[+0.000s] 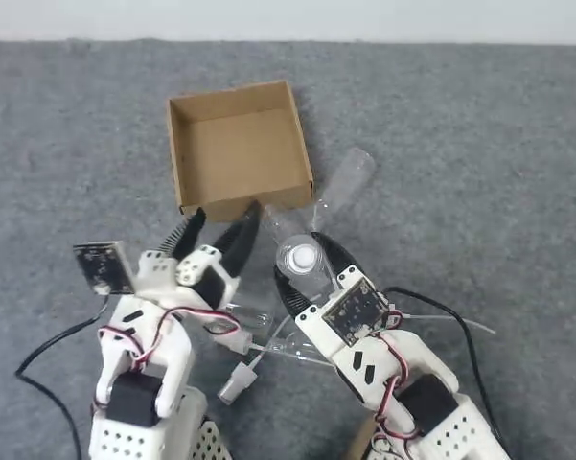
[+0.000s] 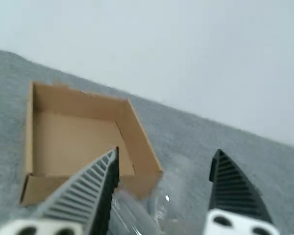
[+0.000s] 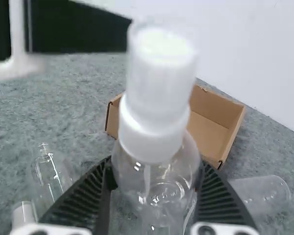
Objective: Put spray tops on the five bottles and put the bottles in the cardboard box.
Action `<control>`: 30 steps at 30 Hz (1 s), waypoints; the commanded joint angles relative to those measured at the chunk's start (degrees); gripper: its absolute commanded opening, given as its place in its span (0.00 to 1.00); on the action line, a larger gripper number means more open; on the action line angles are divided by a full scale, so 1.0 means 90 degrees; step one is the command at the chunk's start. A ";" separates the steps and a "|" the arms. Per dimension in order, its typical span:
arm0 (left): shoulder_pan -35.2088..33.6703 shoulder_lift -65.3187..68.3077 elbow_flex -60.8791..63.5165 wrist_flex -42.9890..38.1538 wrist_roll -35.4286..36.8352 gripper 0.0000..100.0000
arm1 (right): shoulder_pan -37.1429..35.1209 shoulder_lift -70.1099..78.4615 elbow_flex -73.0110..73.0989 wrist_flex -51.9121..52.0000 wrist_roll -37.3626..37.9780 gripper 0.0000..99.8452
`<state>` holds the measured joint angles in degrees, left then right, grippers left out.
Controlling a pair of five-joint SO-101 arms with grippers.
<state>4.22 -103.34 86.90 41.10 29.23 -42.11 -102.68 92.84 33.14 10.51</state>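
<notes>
The empty cardboard box [image 1: 235,149] [image 2: 78,142] [image 3: 213,120] sits at the back of the grey mat. My right gripper [image 1: 309,270] [image 3: 154,169] is shut on a clear bottle [image 1: 302,261] [image 3: 156,161] held upright, with a white spray top [image 3: 159,93] on its neck, just in front of the box's near right corner. My left gripper [image 1: 225,218] [image 2: 166,154] stands open at the box's near wall, nothing between its fingers. Another clear bottle [image 1: 350,180] [image 3: 264,193] lies right of the box without a top.
More clear bottles [image 1: 254,321] [image 3: 44,169] and loose spray tops with thin tubes [image 1: 237,383] lie on the mat between the two arm bases. A black cable [image 1: 450,321] runs by the right arm. The mat's far left and right are open.
</notes>
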 commanded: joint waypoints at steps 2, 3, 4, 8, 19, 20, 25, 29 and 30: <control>-0.0703 -0.0127 -0.0298 -0.0322 -0.0049 0.28 | 0.0063 -0.0142 -0.0147 0.0239 -0.0039 0.12; -0.0860 -0.0127 -0.0249 -0.0332 -0.0059 0.28 | 0.0063 -0.0142 -0.0147 0.0230 -0.0049 0.12; -0.1026 -0.0127 -0.0230 -0.0352 -0.0059 0.28 | 0.0063 -0.0142 -0.0147 0.0230 -0.0078 0.12; -0.1592 -0.0127 -0.0210 -0.0342 -0.0059 0.28 | 0.0063 -0.0142 -0.0156 0.0230 -0.0518 0.12; -0.2002 -0.0088 -0.0220 0.0225 -0.1123 0.28 | 0.0806 -0.0142 -0.0176 0.0220 -0.0567 0.12; -0.1944 -0.0088 -0.0220 0.0303 -0.1211 0.28 | 0.0864 -0.0142 -0.0176 0.0220 -0.0567 0.12; -0.1729 -0.0088 -0.0317 0.0654 -0.1319 0.28 | 0.0923 -0.0142 -0.0176 0.0230 -0.0567 0.12; -0.1719 -0.0078 -0.0757 0.1114 -0.1368 0.28 | 0.0933 -0.0142 -0.0176 0.0230 -0.0537 0.12; -0.1719 -0.0078 -0.0864 0.1260 -0.1387 0.28 | 0.0933 -0.0142 -0.0176 0.0230 -0.0537 0.12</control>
<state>-11.43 -103.34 84.70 49.63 17.71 -34.64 -102.68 92.84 35.08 6.02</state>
